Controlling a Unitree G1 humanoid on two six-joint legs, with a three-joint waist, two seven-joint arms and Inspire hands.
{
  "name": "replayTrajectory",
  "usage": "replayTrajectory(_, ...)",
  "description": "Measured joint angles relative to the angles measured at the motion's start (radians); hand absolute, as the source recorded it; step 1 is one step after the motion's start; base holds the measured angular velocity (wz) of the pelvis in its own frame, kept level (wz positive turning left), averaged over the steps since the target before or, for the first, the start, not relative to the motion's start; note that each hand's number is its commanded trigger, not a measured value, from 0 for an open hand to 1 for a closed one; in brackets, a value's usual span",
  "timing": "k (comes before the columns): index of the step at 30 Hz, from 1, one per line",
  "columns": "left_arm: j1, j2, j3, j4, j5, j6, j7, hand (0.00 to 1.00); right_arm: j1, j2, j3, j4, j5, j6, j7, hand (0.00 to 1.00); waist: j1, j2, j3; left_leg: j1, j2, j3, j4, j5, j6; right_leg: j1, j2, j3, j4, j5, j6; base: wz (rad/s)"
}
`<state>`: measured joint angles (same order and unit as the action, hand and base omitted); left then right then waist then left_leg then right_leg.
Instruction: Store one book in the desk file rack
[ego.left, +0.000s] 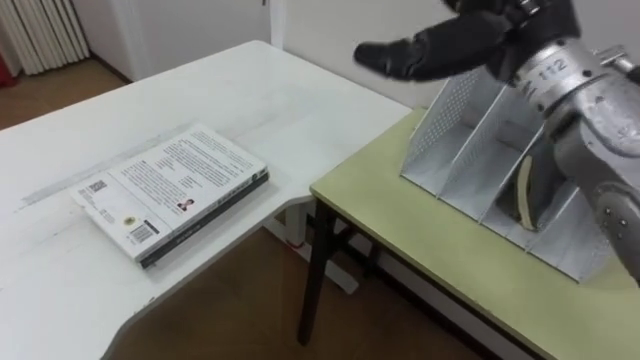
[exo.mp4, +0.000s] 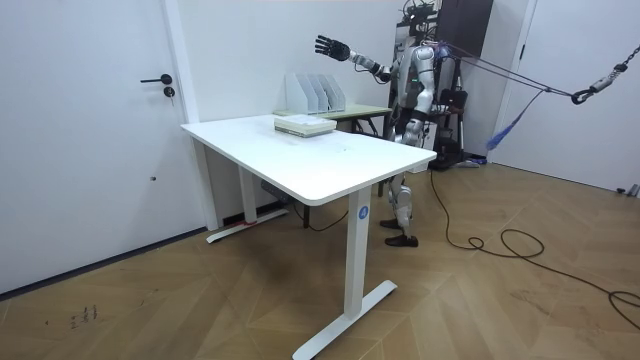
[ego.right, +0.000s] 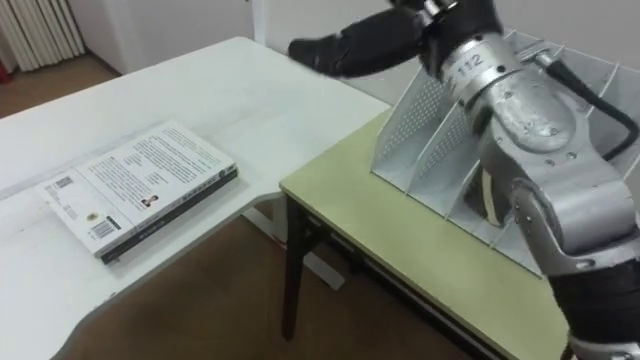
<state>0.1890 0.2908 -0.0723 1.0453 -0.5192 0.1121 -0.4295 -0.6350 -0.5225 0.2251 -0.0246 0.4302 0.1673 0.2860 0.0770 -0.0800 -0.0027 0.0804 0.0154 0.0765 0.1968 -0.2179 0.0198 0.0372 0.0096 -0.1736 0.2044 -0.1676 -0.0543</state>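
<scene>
A white-covered book (ego.left: 172, 190) lies flat on the white table (ego.left: 60, 290), back cover up, near the table's right edge. The grey perforated metal file rack (ego.left: 478, 140) stands on the green desk (ego.left: 420, 250) to the right. A thin cream and dark thing (ego.left: 523, 195) stands in one of its slots. My right hand (ego.left: 425, 50) is raised high in front of the rack's left end, open with fingers straight and nothing in it. It is well above and to the right of the book. In the room view my left hand (exo.mp4: 426, 110) hangs small by my side.
A gap with wooden floor (ego.left: 240, 300) separates the white table from the green desk, whose black leg (ego.left: 315, 270) stands at the gap. I stand behind the desks near a white wall; a door (exo.mp4: 90, 130) is at the room view's left.
</scene>
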Motion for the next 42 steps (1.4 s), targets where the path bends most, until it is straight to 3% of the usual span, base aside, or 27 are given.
replayTrajectory(2, -0.018, 0.008, -0.009, 0.017, 0.001, 0.003, -0.014, 0.0, 0.036, 0.0, 0.03, 0.0, -0.003, 0.001, 0.095, 0.0, 0.013, -0.007, 0.0022, 0.001, 0.001, 0.0, -0.002, 0.0, 0.0, 0.001, 0.0, -0.001, -0.001, 0.0, 0.0, 0.0)
replayTrajectory(6, -0.054, 0.013, -0.019, 0.044, 0.0, 0.015, -0.019, 0.0, 0.11, -0.001, 0.132, 0.011, -0.082, 0.01, 0.274, 0.0, 0.034, -0.013, 0.018, 0.016, 0.003, 0.005, -0.006, 0.0, 0.0, 0.013, 0.002, 0.003, -0.001, 0.001, -0.001, -0.01)
replayTrajectory(14, -0.11, 0.011, -0.069, 0.078, 0.002, 0.015, -0.02, 0.0, 0.257, 0.01, 0.217, 0.138, -0.339, 0.013, 0.456, 0.0, 0.092, -0.006, 0.0222, 0.012, 0.005, 0.0, -0.006, -0.002, -0.001, 0.013, 0.005, 0.004, -0.002, 0.007, -0.003, -0.01)
replayTrajectory(19, -0.114, 0.001, -0.071, 0.078, 0.001, 0.014, -0.023, 0.0, 0.41, 0.07, 0.229, 0.279, -0.531, 0.02, 0.491, 0.0, 0.115, 0.011, 0.0186, -0.002, 0.004, 0.001, -0.005, -0.002, 0.0, -0.001, 0.003, 0.003, -0.001, 0.007, -0.003, 0.0)
replayTrajectory(21, -0.119, -0.004, -0.089, 0.079, -0.001, 0.011, -0.016, 0.0, 0.439, 0.095, 0.229, 0.369, -0.559, 0.017, 0.48, 0.0, 0.111, 0.022, 0.0186, -0.008, 0.003, 0.0, 0.002, -0.002, 0.0, -0.003, 0.001, 0.0, 0.001, 0.007, -0.003, 0.03)
replayTrajectory(24, -0.118, -0.02, -0.088, 0.086, 0.001, -0.003, -0.012, 0.0, 0.513, 0.119, 0.22, 0.471, -0.625, 0.01, 0.436, 0.0, 0.114, 0.045, 0.0116, -0.012, 0.0, 0.001, 0.001, -0.002, 0.0, -0.004, -0.003, -0.006, -0.001, 0.005, 0.0, 0.06)
replayTrajectory(28, -0.098, -0.048, -0.085, 0.088, -0.001, -0.022, -0.009, 0.0, 0.584, 0.199, 0.16, 0.722, -0.672, -0.029, 0.33, 0.0, 0.093, 0.065, 0.005, 0.001, -0.009, -0.007, -0.001, -0.002, 0.0, 0.015, -0.005, -0.015, -0.013, 0.002, 0.003, 0.07)
replayTrajectory(31, -0.078, -0.061, -0.055, 0.086, 0.001, -0.046, -0.005, 0.0, 0.624, 0.246, 0.081, 0.87, -0.672, -0.059, 0.258, 0.0, 0.081, 0.065, 0.0025, 0.001, -0.009, -0.011, -0.001, -0.001, 0.001, 0.02, -0.005, -0.019, -0.017, 0.002, 0.004, 0.04)
replayTrajectory(37, -0.06, -0.071, -0.022, 0.117, 0.047, -0.073, 0.023, 0.0, 0.644, 0.287, -0.075, 1.106, -0.577, -0.127, 0.119, 0.0, 0.038, 0.073, 0.0058, 0.024, -0.01, -0.022, 0.0, -0.001, 0.001, 0.052, -0.006, -0.022, -0.033, -0.001, 0.007, 0.07)
replayTrajectory(42, -0.053, -0.078, 0.004, 0.121, 0.051, -0.074, 0.037, 0.0, 0.671, 0.317, -0.134, 1.192, -0.467, -0.145, -0.008, 0.0, 0.016, 0.075, 0.0056, 0.03, -0.011, -0.024, -0.016, -0.001, 0.002, 0.048, -0.004, -0.024, -0.035, -0.001, 0.008, 0.01)
